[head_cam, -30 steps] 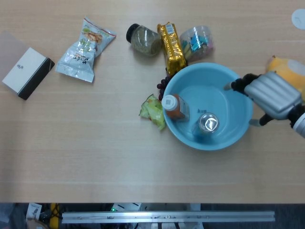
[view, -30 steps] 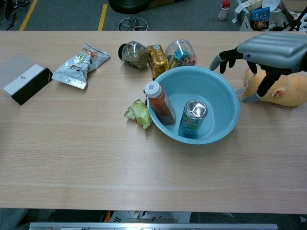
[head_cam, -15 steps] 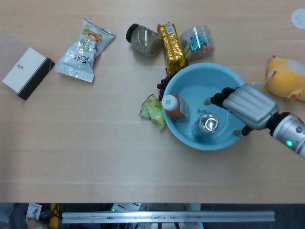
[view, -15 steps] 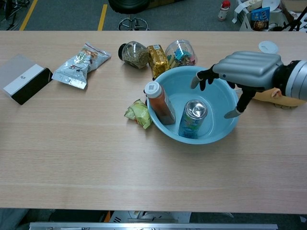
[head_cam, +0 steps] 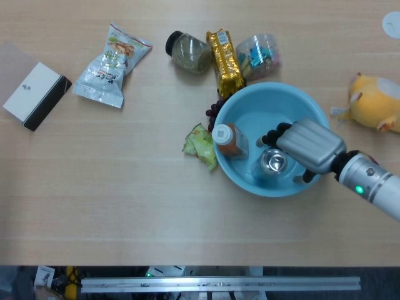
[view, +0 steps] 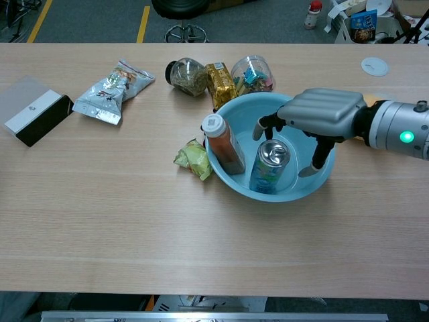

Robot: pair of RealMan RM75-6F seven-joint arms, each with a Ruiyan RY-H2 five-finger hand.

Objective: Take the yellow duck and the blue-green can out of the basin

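Observation:
The blue-green can (head_cam: 273, 161) stands upright in the light blue basin (head_cam: 253, 112), near its front wall. My right hand (head_cam: 307, 145) hovers open just right of the can, fingers spread over its top. In the chest view the fingers (view: 263, 125) reach behind the can (view: 269, 166) and the thumb hangs to its right, with gaps on both sides. The yellow duck (head_cam: 375, 103) lies on the table right of the basin (view: 295, 191), outside it. No view shows my left hand.
An orange-brown bottle (head_cam: 229, 139) with a white cap leans in the basin's left side. A green crumpled packet (head_cam: 200, 145) lies against the basin's left. Two jars (head_cam: 189, 52) and a gold bag (head_cam: 225, 61) sit behind it. A snack bag (head_cam: 111, 65) and box (head_cam: 34, 94) lie far left.
My right hand has moved left from beside the duck, over the basin's right rim, down to the can. The duck, uncovered, stays on the table.

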